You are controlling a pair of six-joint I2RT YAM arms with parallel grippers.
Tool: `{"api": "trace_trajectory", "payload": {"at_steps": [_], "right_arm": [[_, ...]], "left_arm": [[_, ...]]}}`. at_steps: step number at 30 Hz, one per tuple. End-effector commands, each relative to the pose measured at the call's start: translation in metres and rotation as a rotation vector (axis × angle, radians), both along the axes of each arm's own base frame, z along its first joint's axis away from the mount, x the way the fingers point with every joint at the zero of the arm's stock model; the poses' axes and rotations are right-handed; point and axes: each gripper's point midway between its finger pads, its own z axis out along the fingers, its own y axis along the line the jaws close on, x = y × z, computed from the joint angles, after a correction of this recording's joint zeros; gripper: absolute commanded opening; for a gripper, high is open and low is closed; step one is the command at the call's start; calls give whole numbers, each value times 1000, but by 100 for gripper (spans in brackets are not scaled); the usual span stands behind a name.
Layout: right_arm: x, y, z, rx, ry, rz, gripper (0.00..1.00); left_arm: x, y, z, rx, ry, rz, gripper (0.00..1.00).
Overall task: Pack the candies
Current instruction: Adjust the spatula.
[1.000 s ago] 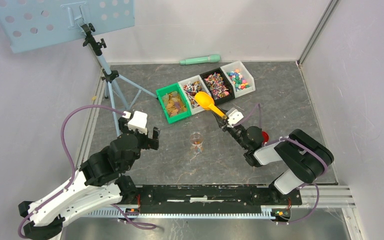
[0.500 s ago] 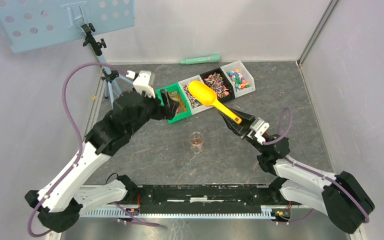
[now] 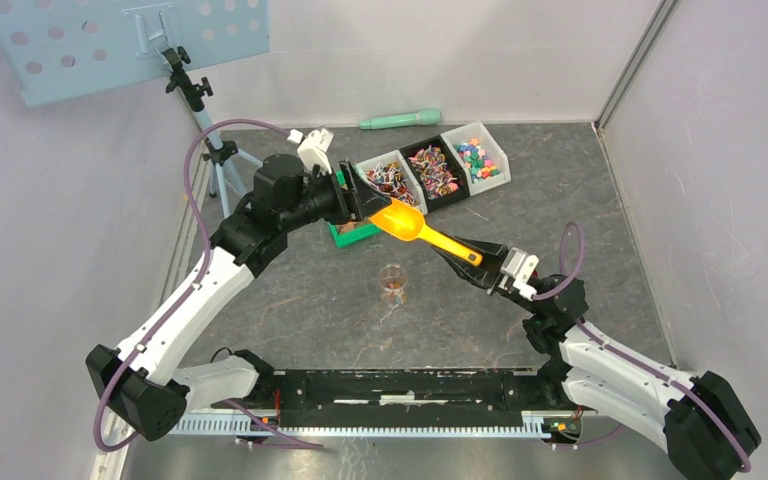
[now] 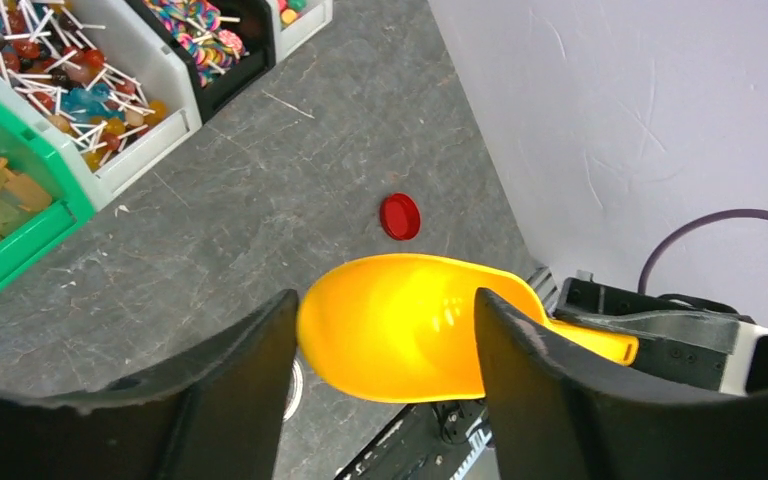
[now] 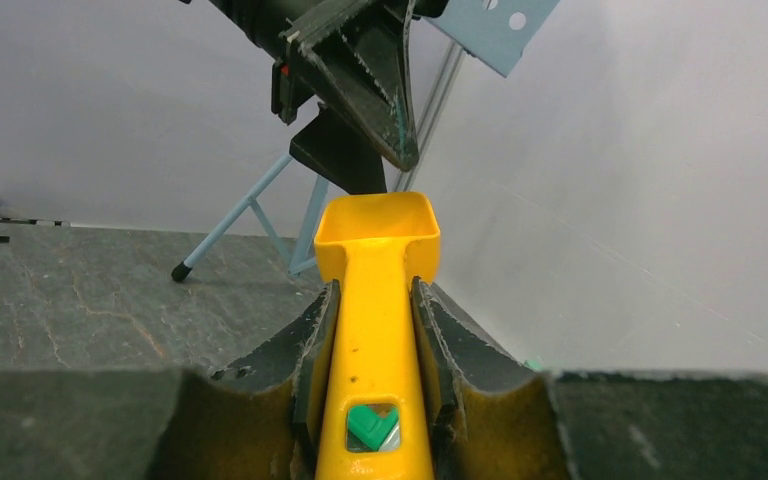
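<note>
left arm has swung from the near-left of the desk (image 3: 560, 200) across to the bins in the last second. the left gripper (image 3: 368, 205) now sits at the bowl of the yellow scoop (image 3: 400, 220), over the green bin (image 3: 352, 234). its jaws have narrowed from wide but are still spread, one each side of the bowl; can't tell if they touch it. the right gripper (image 5: 374, 290) stays pinched on the scoop handle. that arm has drawn back and up, and the scoop has come back from over the lollipop bin (image 3: 388, 176) to the green bin's near edge.

scoop bowl looks empty in the left wrist view. the candies (image 3: 434, 168) are in the row of bins at the far side. the clear cup (image 3: 393, 283) stands mid-desk, apart from the bins, with something brownish inside, too small to tell. the red lid (image 4: 400, 216) lies on bare desk.

judgement: this reads as a scoop handover or steadying, not a scoop yet. no candies moved this second, so packing is barely advanced.
</note>
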Motion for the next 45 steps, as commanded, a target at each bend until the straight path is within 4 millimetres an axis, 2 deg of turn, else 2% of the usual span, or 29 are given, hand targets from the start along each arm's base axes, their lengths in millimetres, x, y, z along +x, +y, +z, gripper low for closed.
{"api": "trace_trajectory", "payload": {"at_steps": [1,3,6,8,10,14,20,24,28,31,34,38,41,45], "right_arm": [[-4,4,-3,-16,11,33,0],[-4,3,-3,-5,16,31,0],[-5,2,-1,10,11,37,0],[-5,2,1,24,7,37,0],[-7,2,4,41,8,54,0],[-12,4,12,67,3,90,0],[-13,5,14,94,34,112,1],[-5,14,-4,40,98,119,11],[5,18,-27,-70,170,81,30],[11,15,-35,-153,195,35,40],[18,14,-43,-228,237,-3,47],[25,15,-51,-320,305,-20,56],[25,19,-47,-323,333,-1,59],[26,22,-38,-333,362,13,63]], "left_arm": [[-10,-14,18,-143,3,-88,66],[-10,-10,11,-135,18,-75,66],[-10,0,-7,-102,67,-41,84],[-10,7,-17,-91,94,-28,88],[-10,11,-20,-114,102,-30,89],[-9,13,-14,-195,122,-42,86],[-10,1,-13,-387,234,-93,70],[-11,3,-15,-442,253,-88,47],[-9,14,-23,-396,258,-40,22],[-8,18,-25,-400,273,-32,9],[-9,17,-25,-406,285,-41,2],[-9,16,-23,-407,290,-52,2],[-8,16,-27,-392,288,-58,2],[-8,19,-42,-340,319,-48,2]]}}
